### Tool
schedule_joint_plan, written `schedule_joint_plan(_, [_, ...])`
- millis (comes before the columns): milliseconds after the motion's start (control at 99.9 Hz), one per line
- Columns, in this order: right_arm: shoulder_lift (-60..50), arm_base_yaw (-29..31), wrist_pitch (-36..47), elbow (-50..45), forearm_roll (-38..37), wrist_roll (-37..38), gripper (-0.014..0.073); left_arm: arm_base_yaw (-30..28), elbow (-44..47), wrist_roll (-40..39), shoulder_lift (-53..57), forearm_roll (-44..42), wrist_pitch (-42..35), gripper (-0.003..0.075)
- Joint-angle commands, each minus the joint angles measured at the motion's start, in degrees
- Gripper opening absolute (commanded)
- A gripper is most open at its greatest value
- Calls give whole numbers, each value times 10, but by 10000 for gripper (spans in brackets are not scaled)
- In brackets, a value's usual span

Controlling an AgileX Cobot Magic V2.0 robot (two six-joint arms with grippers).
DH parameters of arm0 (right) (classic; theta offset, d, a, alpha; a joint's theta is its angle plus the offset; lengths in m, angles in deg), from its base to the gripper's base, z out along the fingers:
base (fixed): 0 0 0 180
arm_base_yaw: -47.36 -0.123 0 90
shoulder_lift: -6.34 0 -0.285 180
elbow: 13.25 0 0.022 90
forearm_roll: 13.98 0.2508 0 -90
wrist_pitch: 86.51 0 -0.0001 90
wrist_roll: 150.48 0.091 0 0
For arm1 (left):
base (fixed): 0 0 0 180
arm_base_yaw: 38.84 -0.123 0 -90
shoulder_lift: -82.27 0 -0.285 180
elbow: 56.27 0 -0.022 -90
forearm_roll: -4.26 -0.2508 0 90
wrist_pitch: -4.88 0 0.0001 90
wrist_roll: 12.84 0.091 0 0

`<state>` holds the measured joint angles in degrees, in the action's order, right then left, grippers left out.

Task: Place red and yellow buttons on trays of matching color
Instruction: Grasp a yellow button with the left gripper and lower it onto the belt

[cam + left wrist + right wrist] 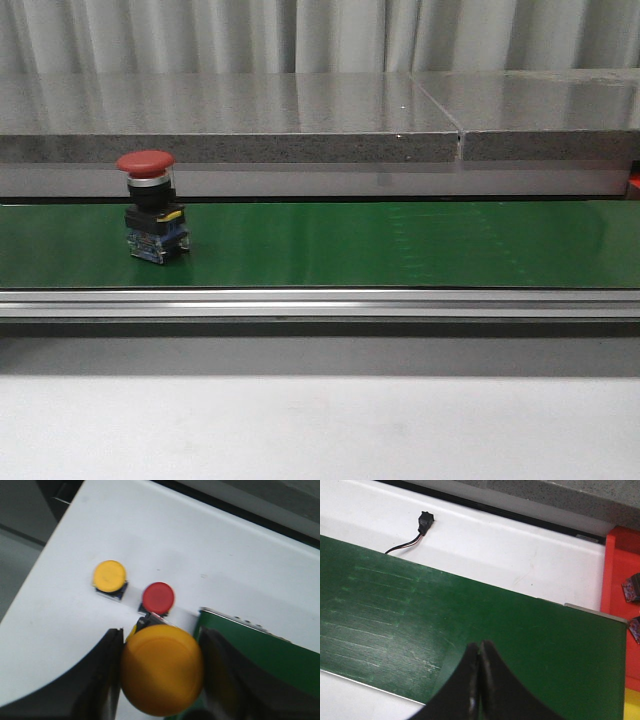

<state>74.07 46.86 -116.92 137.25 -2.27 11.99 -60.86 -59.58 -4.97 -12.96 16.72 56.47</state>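
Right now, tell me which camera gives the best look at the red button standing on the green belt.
The front view: the red button stands upright on the green belt, its whole side profile visible. The right wrist view shows only bare belt, no such button. The left wrist view shows other buttons on a white surface, not this one.

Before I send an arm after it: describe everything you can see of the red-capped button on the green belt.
The red button stands upright on the green conveyor belt, towards its left end in the front view. It has a matte red mushroom cap on top, a silvery collar under it, a black body with a yellow detail, and a blue, clear-looking contact block at the base, which alone touches the belt. Nothing else touches it, and no gripper is near it in that view.
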Motion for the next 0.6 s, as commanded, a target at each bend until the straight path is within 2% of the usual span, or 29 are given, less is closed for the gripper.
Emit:
schedule_joint_plan(0, [-11,0,32,14,0,-5,-68,31,3,3,39,14,-14,-19])
schedule_joint_plan(350, [-11,0,32,14,0,-5,-68,136,93,3,45,26,-40,-19])
schedule_joint_plan(590, [-11,0,32,14,0,-5,-68,150,127,3,45,25,-72,-19])
